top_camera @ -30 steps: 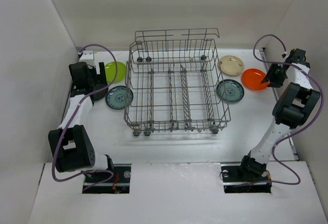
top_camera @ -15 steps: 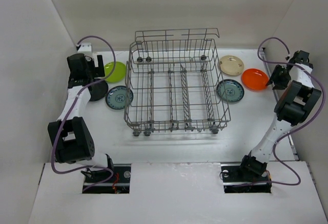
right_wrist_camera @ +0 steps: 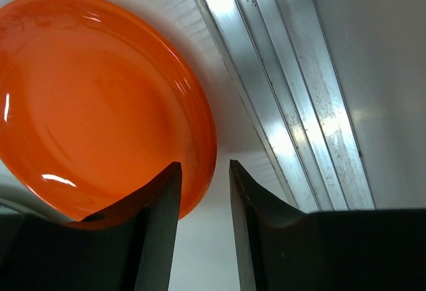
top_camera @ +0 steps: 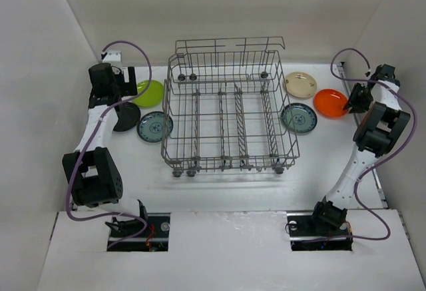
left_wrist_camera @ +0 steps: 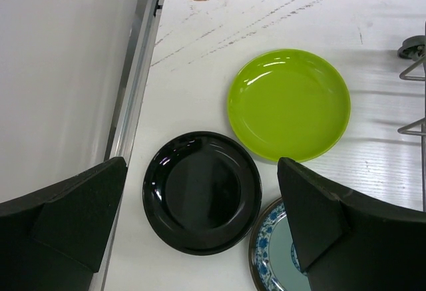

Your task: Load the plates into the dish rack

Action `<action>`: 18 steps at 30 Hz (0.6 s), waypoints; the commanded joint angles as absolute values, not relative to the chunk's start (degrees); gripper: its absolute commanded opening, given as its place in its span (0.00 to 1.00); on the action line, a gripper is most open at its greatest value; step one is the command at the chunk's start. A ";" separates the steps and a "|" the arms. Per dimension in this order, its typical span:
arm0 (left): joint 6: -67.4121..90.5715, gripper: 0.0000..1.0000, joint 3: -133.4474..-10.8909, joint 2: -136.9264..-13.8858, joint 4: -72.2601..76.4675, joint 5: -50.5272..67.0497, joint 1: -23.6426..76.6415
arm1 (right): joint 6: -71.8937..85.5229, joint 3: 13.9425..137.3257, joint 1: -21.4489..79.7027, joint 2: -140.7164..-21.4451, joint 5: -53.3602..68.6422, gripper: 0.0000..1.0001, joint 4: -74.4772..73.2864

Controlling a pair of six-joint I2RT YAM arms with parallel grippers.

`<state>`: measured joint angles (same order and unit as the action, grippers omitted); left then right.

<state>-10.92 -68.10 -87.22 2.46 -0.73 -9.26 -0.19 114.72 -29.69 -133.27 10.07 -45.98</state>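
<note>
Beneath the wide left gripper (left_wrist_camera: 201, 168), teal plate (left_wrist_camera: 268, 259) cut off; right gripper (right_wrist_camera: 204, 171) narrow.

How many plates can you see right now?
6. Left of the rack: green plate, black plate, left blue plate. Right of it: cream plate, orange plate, right blue plate. None is in the rack.

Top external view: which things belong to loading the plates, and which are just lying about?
Job: dish rack; orange plate; cream plate; lime green plate; black plate; left teal plate; right teal plate.
Just there: purple cables; aluminium edge rail.
</note>
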 commanded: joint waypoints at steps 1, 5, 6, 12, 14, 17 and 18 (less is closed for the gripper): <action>-11.78 1.00 -71.54 -87.89 2.02 -0.79 -8.48 | 1.14 118.30 -30.54 -135.52 8.09 0.39 -44.65; -12.39 1.00 -73.03 -89.12 1.41 -0.88 -7.87 | 1.05 119.88 -30.19 -137.28 7.65 0.32 -44.56; -12.48 1.00 -73.39 -89.47 1.23 -0.97 -7.78 | 1.05 120.14 -30.11 -137.63 7.56 0.28 -44.56; -12.66 1.00 -74.27 -90.70 1.05 -1.05 -7.17 | 1.06 120.76 -29.75 -137.90 6.59 0.01 -44.56; -12.66 1.00 -74.09 -90.79 1.40 -1.05 -6.99 | 0.88 119.98 -29.67 -137.20 6.24 0.00 -44.74; -12.66 1.00 -73.39 -90.70 1.84 -1.05 -6.99 | 0.79 117.78 -29.40 -134.48 6.50 0.00 -44.12; -12.66 1.00 -73.04 -90.62 2.02 -1.05 -7.08 | 0.79 117.08 -29.31 -133.25 6.50 0.00 -43.77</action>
<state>-12.19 -71.40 -91.33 0.51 -0.91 -7.14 0.21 118.24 -28.80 -136.57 10.52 -45.87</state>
